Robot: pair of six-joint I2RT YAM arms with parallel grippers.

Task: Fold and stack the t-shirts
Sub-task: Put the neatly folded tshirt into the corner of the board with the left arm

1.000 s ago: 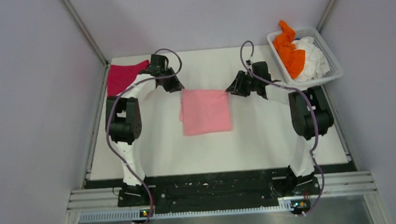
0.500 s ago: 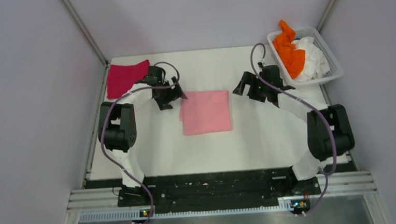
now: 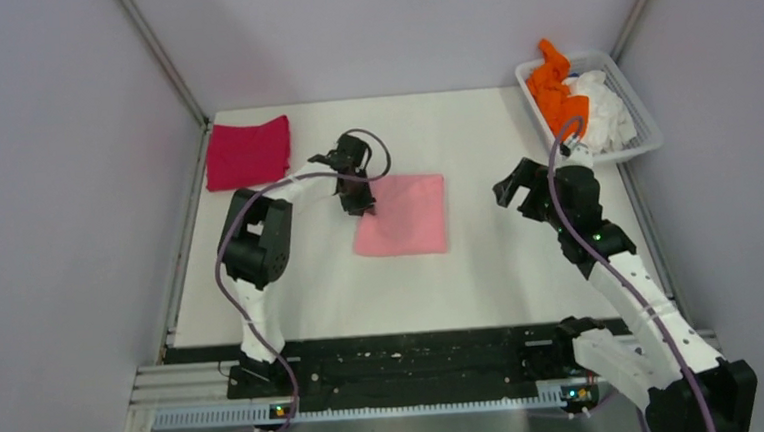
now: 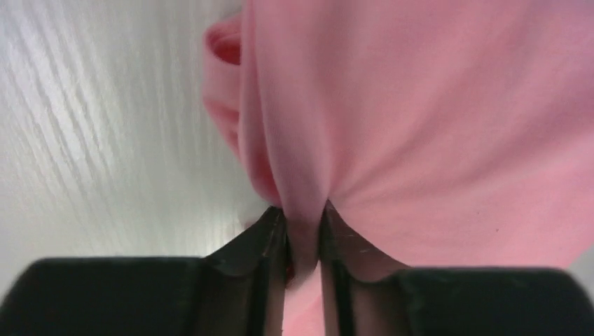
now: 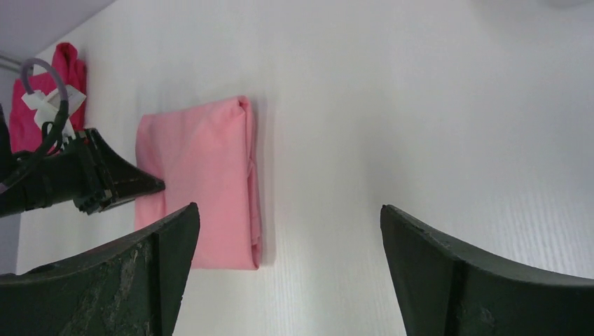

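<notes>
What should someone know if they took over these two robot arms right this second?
Left gripper: shut, pinching the left edge of the folded pink t-shirt in the middle of the table.
Right gripper: open, empty, off to the pink shirt's right.
Magenta-red t-shirt: folded, far left corner.
Orange t-shirt and white t-shirt: crumpled in the basket, far right.
Done: two shirts folded.
Left: probably stack pink on red, then fold and stack the basket's shirts.

Folded shirt [image 3: 403, 215] centre; another shirt [image 3: 247, 153] far-left; basket [image 3: 643, 130] far-right, seemingly two shirts [image 3: 597, 113] inside.
</notes>
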